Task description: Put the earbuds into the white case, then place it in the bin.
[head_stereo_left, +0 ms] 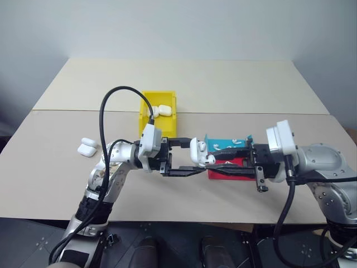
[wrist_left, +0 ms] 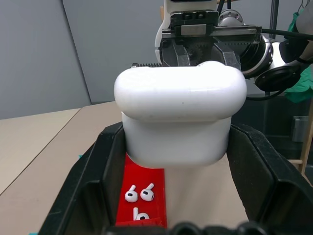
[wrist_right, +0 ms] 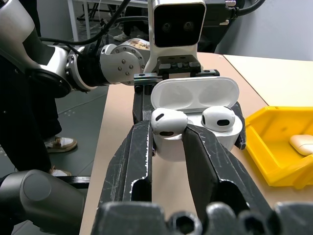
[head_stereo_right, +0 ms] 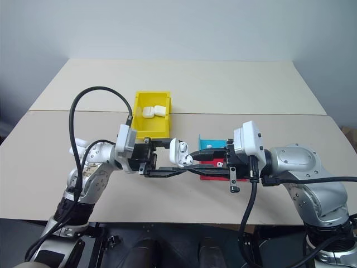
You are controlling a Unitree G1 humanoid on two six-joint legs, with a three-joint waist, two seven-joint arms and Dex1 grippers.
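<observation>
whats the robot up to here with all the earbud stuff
The left gripper holds an open white case up over the table. The right gripper pinches an earbud at the case's mouth; another earbud already sits in it. More earbuds lie in the red tray, and the yellow bin holds two closed cases.

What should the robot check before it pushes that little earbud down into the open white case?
1. Left end effector shut on the white case: ok.
2. Lid flipped open: ok.
3. One earbud already sits in its slot: ok.
4. Right end effector shut on the second earbud, over the empty slot: ok.
5. Stem lined up with the slot: cannot tell, the fingers hide it.
6. The bin has room left beside the cases already in it: ok.
</observation>
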